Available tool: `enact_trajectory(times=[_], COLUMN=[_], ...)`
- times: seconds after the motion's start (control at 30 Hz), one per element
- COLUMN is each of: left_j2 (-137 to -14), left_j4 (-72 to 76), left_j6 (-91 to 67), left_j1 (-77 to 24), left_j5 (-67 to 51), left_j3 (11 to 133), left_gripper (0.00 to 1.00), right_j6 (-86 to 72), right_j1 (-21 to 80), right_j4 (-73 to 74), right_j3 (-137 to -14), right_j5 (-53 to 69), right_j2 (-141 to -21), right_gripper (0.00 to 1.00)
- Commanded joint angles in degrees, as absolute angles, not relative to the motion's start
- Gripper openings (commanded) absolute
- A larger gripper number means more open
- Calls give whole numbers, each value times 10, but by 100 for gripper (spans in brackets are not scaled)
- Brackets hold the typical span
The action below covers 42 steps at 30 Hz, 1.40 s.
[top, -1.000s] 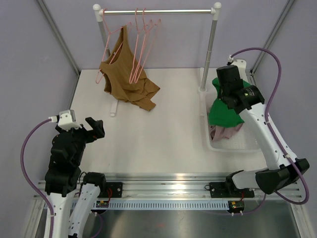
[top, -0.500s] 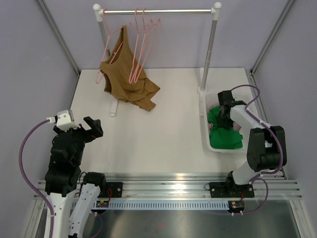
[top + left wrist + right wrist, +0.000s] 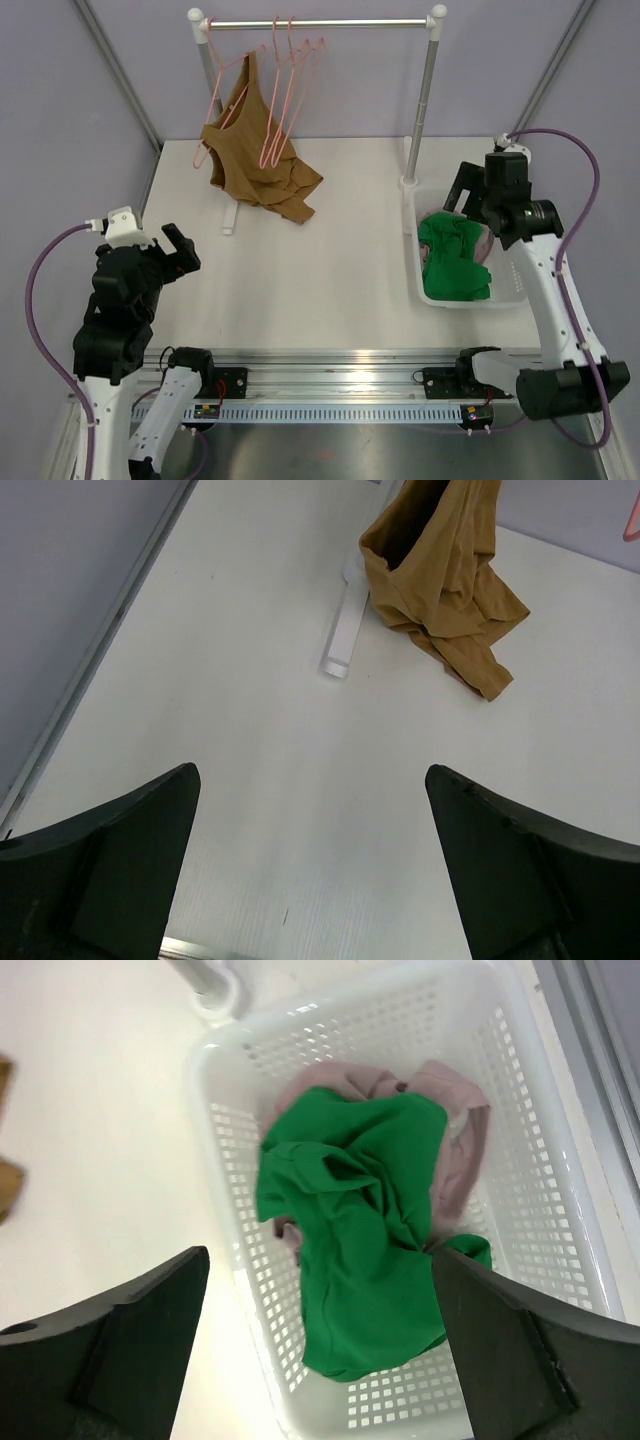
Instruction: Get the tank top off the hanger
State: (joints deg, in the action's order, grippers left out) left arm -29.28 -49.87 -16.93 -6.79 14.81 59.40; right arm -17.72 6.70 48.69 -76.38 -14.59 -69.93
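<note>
The brown tank top (image 3: 252, 165) hangs by one strap from a pink hanger (image 3: 222, 95) at the left end of the rack rod (image 3: 320, 22). Its lower half lies bunched on the table. The left wrist view shows the tank top (image 3: 440, 580) far ahead. My left gripper (image 3: 178, 250) (image 3: 310, 770) hovers open over bare table near the front left, well short of the garment. At the right, over the white basket (image 3: 412, 250), my right gripper (image 3: 462, 200) (image 3: 320, 1250) stands open with nothing in it.
A green garment (image 3: 360, 1250) lies in the basket (image 3: 520, 1160) on top of a pink one (image 3: 455, 1130). Two empty pink hangers (image 3: 290, 85) hang on the rod. The rack's white foot (image 3: 345, 630) lies on the table, and its right post (image 3: 428, 95) stands beside the basket.
My right gripper lowered the green garment into the basket, opened, let it go and rose. My left arm shifted slightly left.
</note>
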Motion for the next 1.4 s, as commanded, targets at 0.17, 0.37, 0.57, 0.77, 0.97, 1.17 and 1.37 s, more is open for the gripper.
enact_trajectory(times=[0.17, 0.37, 0.57, 0.77, 0.97, 1.17, 1.37], left_j2=[-351, -323, -265, -218, -180, -172, -173], left_j4=[-634, -653, -651, -676, -682, -678, -664], left_j6=[-151, -146, -137, -142, -139, -135, -139], left_j1=[-89, -107, -150, -169, -169, -169, -169], left_j5=[173, 186, 196, 207, 203, 184, 163], left_j3=[743, 747, 689, 693, 700, 696, 679], left_gripper=[99, 99, 99, 99, 99, 99, 99], right_j6=[-133, -93, -52, -62, -72, -83, -93], right_j1=[105, 112, 147, 162, 168, 168, 168], right_j4=[566, 654, 676, 702, 705, 698, 686], right_j3=[-825, -846, -820, -809, -794, -788, -765], right_j5=[-30, -42, -14, -67, -112, -120, -118], right_j2=[-532, -438, -322, -251, -243, -243, -258], right_gripper=[100, 100, 99, 100, 100, 99, 100])
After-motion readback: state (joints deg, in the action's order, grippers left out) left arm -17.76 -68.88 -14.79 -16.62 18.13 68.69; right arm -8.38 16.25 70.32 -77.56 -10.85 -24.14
